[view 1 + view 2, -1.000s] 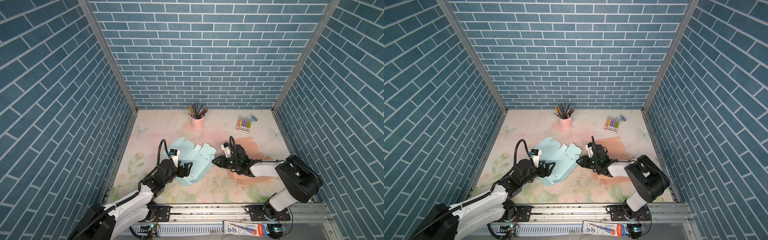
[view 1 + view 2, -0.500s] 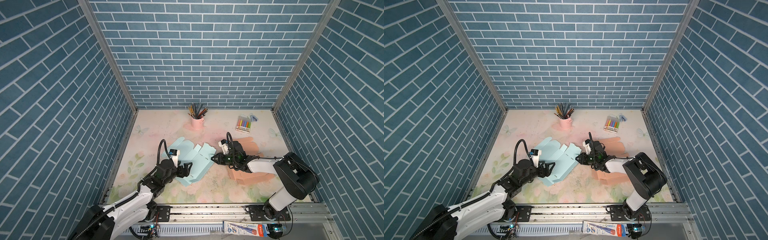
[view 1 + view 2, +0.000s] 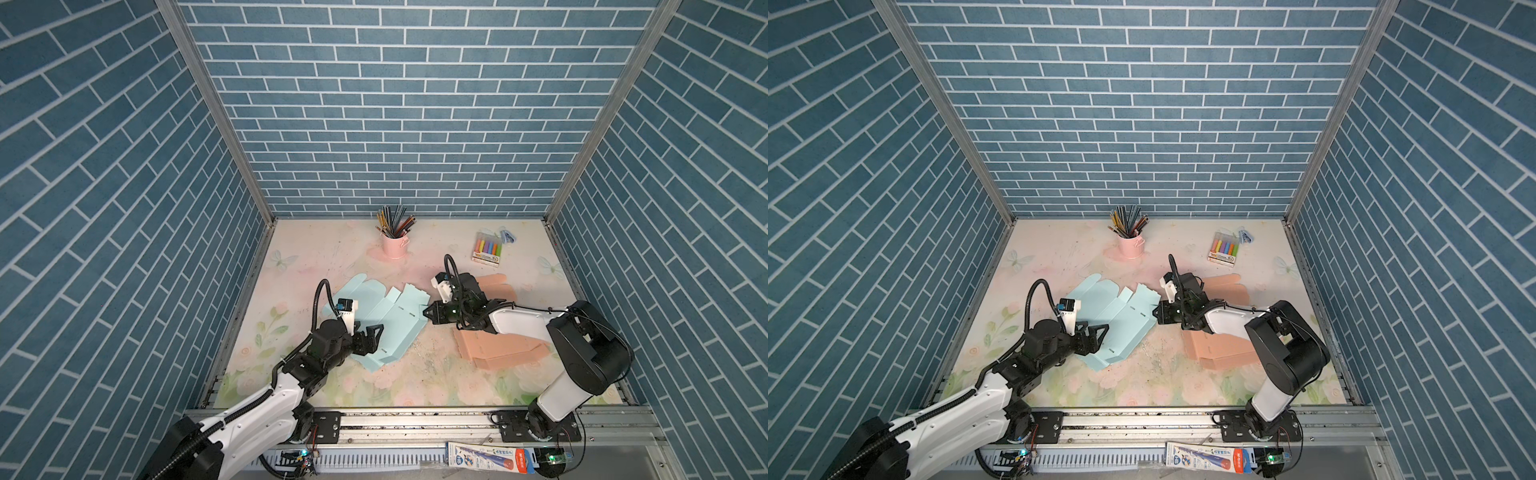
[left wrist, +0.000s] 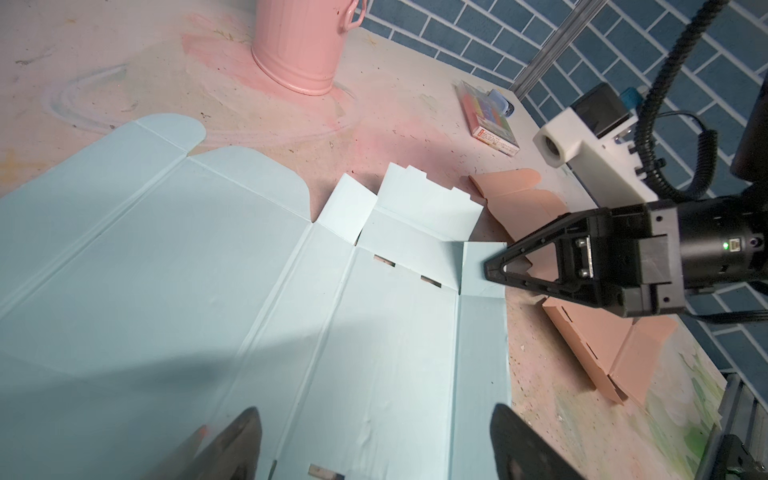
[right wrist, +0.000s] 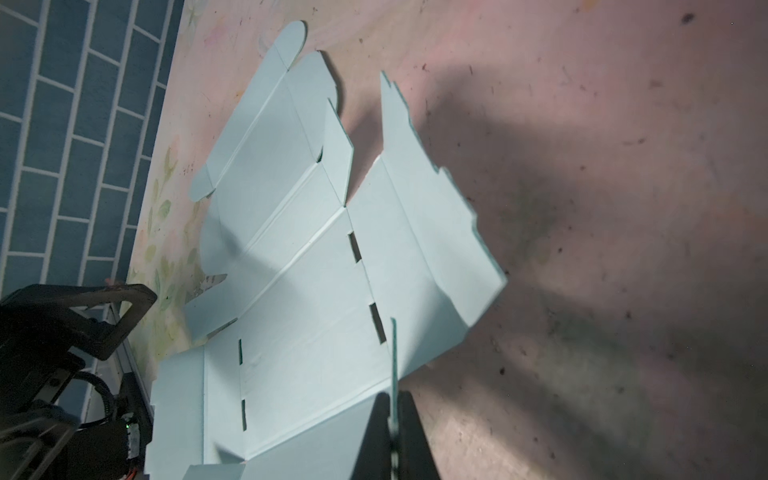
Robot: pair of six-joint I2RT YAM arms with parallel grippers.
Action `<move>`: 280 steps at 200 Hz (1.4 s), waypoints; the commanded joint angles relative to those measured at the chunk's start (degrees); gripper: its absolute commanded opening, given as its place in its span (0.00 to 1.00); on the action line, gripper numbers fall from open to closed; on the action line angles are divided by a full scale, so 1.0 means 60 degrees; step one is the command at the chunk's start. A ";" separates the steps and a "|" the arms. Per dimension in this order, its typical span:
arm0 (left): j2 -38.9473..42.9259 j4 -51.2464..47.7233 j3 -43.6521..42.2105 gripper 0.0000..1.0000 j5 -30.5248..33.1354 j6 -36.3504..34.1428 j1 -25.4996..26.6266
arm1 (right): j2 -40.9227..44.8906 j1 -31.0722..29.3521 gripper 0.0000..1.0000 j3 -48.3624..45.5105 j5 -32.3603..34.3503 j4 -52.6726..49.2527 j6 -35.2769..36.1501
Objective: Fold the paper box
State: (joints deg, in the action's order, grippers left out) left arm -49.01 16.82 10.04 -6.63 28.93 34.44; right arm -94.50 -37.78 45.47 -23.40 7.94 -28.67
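Note:
The paper box (image 3: pixel 386 320) (image 3: pixel 1121 328) is a light blue cut-out sheet lying mostly flat on the table, with creases and slots showing (image 4: pixel 208 270) (image 5: pixel 299 270). At its right edge one small side flap (image 4: pixel 482 266) stands lifted. My right gripper (image 3: pixel 426 311) (image 3: pixel 1156 312) (image 4: pixel 486 268) (image 5: pixel 392 399) is shut on that flap, whose thin edge runs between the two fingertips. My left gripper (image 3: pixel 374 340) (image 3: pixel 1098 338) (image 4: pixel 374 415) hangs open over the near part of the sheet, holding nothing.
A salmon flattened box (image 3: pixel 498 349) (image 4: pixel 602 345) lies partly under the right arm. A pink cup of pencils (image 3: pixel 393 245) and a marker pack (image 3: pixel 487 249) stand at the back. Brick walls close three sides; a metal rail (image 3: pixel 415 419) runs along the front.
The right gripper's jaws have closed onto the blue flap, and that gripper has shifted slightly toward the back. The left gripper has stayed open and still.

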 commanded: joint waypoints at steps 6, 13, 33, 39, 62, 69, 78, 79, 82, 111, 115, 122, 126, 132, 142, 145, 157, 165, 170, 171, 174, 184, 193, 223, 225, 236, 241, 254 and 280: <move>-0.0043 -0.0094 0.0098 0.87 0.0156 -0.0002 0.0045 | -0.0391 0.0100 0.03 0.0938 -0.0130 -0.1744 0.2319; -0.0084 -0.0079 0.0111 0.87 0.0161 0.0013 0.0043 | -0.0513 0.0126 0.02 0.1192 -0.0231 -0.2082 0.2780; -0.0099 -0.0080 0.0142 0.87 0.0225 0.0063 0.0052 | -0.0711 0.0272 0.00 0.1815 -0.0416 -0.2981 0.3981; -0.0079 -0.0050 0.0132 0.87 0.0269 0.0078 0.0033 | -0.0743 0.0337 0.00 0.1998 -0.0482 -0.3201 0.4284; -0.0057 -0.0045 0.0162 0.87 0.0379 0.0089 0.0027 | -0.1005 0.0496 0.00 0.2697 -0.0431 -0.3971 0.5364; -0.0117 -0.0045 0.0199 0.87 0.0385 0.0090 0.0023 | -0.1087 0.0506 0.00 0.2903 -0.0415 -0.4118 0.5716; -0.0264 -0.0034 0.0241 0.87 0.0373 0.0097 0.0031 | -0.1199 0.0526 0.00 0.3096 -0.0500 -0.4205 0.6128; -0.0281 -0.0027 0.0250 0.87 0.0373 0.0091 0.0024 | -0.1213 0.0533 0.00 0.3120 -0.0512 -0.4215 0.6178; -0.0330 -0.0026 0.0270 0.87 0.0362 0.0087 0.0022 | -0.1253 0.0543 0.00 0.3187 -0.0565 -0.4236 0.6308; -0.0680 0.0127 0.0420 0.87 0.0176 0.0145 0.0018 | -0.1840 0.0619 0.01 0.4009 -0.1118 -0.4743 0.7418; -0.0683 0.0137 0.0435 0.87 0.0159 0.0162 0.0029 | -0.1925 0.0613 0.01 0.4136 -0.1210 -0.4838 0.7543; -0.0676 0.0148 0.0448 0.87 0.0149 0.0185 0.0037 | -0.2048 0.0634 0.02 0.4327 -0.1357 -0.4932 0.7720; -0.0657 0.0143 0.0446 0.87 0.0158 0.0186 0.0023 | -0.2124 0.0650 0.03 0.4420 -0.1425 -0.4971 0.7832; -0.0622 0.0141 0.0443 0.87 0.0172 0.0188 0.0033 | -0.2234 0.0653 0.03 0.4534 -0.1472 -0.5006 0.7970; -0.0553 0.0130 0.0423 0.87 0.0199 0.0199 0.0032 | -0.2438 0.0684 0.04 0.4817 -0.1429 -0.5122 0.8134; -0.0529 0.0132 0.0421 0.87 0.0225 0.0204 0.0021 | -0.2511 0.0684 0.04 0.4893 -0.1406 -0.5188 0.8180; -0.0489 0.0058 0.0419 0.87 0.0264 0.0188 0.0018 | -0.2739 0.0734 0.06 0.5205 -0.1243 -0.5329 0.8220; -0.0459 0.0021 0.0421 0.87 0.0278 0.0175 0.0025 | -0.2845 0.0811 0.07 0.5376 -0.1132 -0.5323 0.8114; -0.0458 0.0001 0.0419 0.87 0.0271 0.0168 0.0028 | -0.2873 0.0865 0.08 0.5447 -0.1086 -0.5332 0.8028; -0.0459 -0.0002 0.0413 0.87 0.0285 0.0171 0.0030 | -0.2871 0.0878 0.08 0.5460 -0.1076 -0.5335 0.8007; -0.0441 -0.0001 0.0420 0.87 0.0289 0.0161 0.0023 | -0.2887 0.0912 0.09 0.5491 -0.1040 -0.5327 0.7941; -0.0441 -0.0005 0.0406 0.87 0.0297 0.0159 0.0032 | -0.2815 0.1025 0.15 0.5520 -0.0809 -0.5197 0.7617; -0.0455 0.0008 0.0391 0.87 0.0300 0.0167 0.0020 | -0.2655 0.1108 0.20 0.5444 -0.0617 -0.5041 0.7272; -0.0487 0.0162 0.0354 0.87 0.0290 0.0167 0.0037 | -0.1449 0.1128 0.49 0.4650 -0.0093 -0.4262 0.5593; -0.0492 0.0165 0.0356 0.87 0.0294 0.0161 0.0022 | -0.1360 0.1119 0.50 0.4571 -0.0061 -0.4201 0.5457; -0.0499 0.0207 0.0348 0.87 0.0288 0.0147 0.0029 | -0.0779 0.1113 0.58 0.4015 0.0102 -0.3795 0.4470; -0.0497 0.0232 0.0348 0.87 0.0285 0.0135 0.0018 | -0.0507 0.1099 0.59 0.3710 0.0130 -0.3587 0.3992; -0.0499 0.0305 0.0319 0.87 0.0287 0.0119 0.0019 | 0.0103 0.1101 0.64 0.2793 0.0075 -0.2920 0.2619; -0.0488 0.0440 0.0245 0.87 0.0272 0.0059 -0.0012 | 0.0982 0.0584 0.66 0.1517 -0.0191 -0.2165 0.0785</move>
State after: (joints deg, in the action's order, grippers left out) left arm -52.29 17.74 11.11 -5.39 29.36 34.41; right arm -92.23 -31.40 60.07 -24.08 -10.96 -8.60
